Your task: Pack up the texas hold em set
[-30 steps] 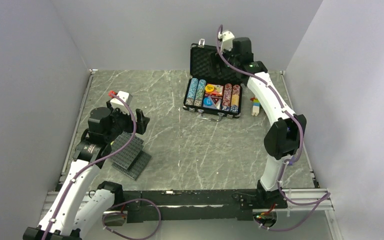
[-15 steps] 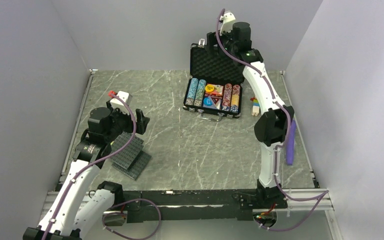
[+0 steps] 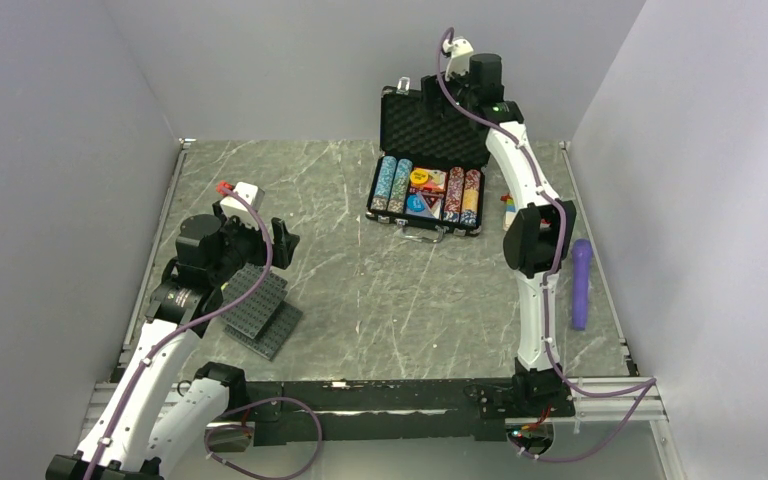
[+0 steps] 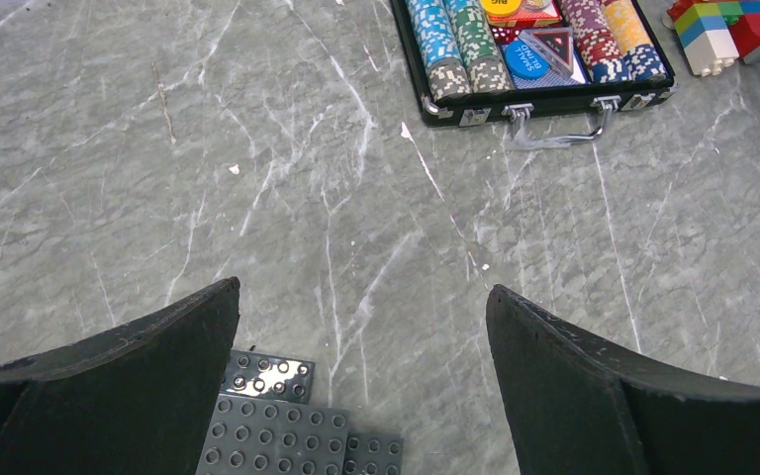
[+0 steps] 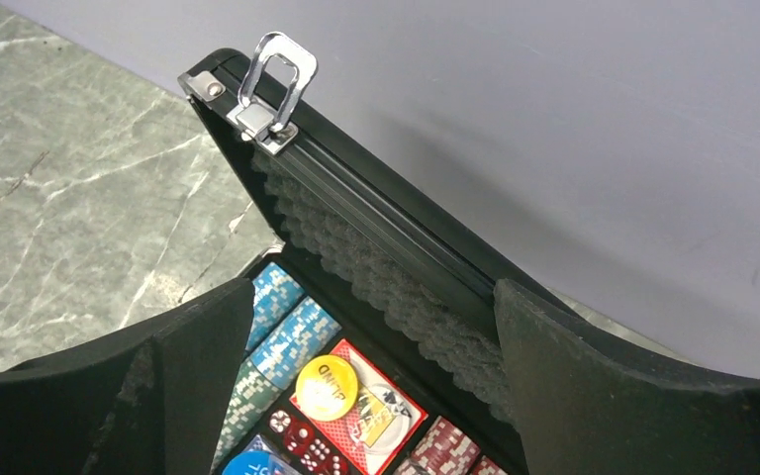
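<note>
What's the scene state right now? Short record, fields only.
case: black poker case, base flat on the table
lid: lid open, standing upright
contents: chip rows, yellow button, red dice in the base
right gripper: right gripper open, at the lid's top edge, nothing held
left gripper: left gripper open, empty, near the grey building plates
beside case: toy-block figure
</note>
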Tool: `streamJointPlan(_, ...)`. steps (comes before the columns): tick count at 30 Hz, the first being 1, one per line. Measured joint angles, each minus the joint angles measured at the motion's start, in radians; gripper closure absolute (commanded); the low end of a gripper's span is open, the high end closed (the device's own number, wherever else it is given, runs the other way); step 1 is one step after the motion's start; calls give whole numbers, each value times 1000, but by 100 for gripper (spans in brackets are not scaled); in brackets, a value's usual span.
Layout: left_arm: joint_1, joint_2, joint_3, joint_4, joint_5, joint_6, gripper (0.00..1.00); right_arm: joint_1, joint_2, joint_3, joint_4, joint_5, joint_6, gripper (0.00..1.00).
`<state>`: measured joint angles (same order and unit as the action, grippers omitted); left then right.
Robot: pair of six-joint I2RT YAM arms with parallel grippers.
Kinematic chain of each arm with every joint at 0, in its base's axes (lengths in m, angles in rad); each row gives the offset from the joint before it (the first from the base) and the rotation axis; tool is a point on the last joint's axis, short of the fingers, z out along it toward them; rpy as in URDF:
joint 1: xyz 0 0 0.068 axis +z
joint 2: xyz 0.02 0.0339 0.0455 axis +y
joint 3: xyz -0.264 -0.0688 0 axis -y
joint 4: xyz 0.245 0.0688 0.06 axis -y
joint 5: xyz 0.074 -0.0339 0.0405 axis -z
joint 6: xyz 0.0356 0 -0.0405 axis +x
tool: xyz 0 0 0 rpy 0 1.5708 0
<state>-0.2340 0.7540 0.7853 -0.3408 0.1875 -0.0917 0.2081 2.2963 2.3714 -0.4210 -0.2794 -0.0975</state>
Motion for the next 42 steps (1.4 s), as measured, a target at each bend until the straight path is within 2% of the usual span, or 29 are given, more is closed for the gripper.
streamJointPlan(14, 0, 2, 0, 0, 0, 0, 2, -13, -3, -2, -35, -76, -65, 5)
streamJointPlan(24, 0, 2, 0, 0, 1, 0, 2, -12, -127, -190, 6, -98, -34, 10)
streamJointPlan(34, 0, 2, 0, 0, 4, 0, 2, -1, -361, -524, 4, -177, 118, 14)
streamJointPlan(42, 0, 1, 0, 0, 13, 0, 2, 30, -615, -937, -69, -212, 270, 14)
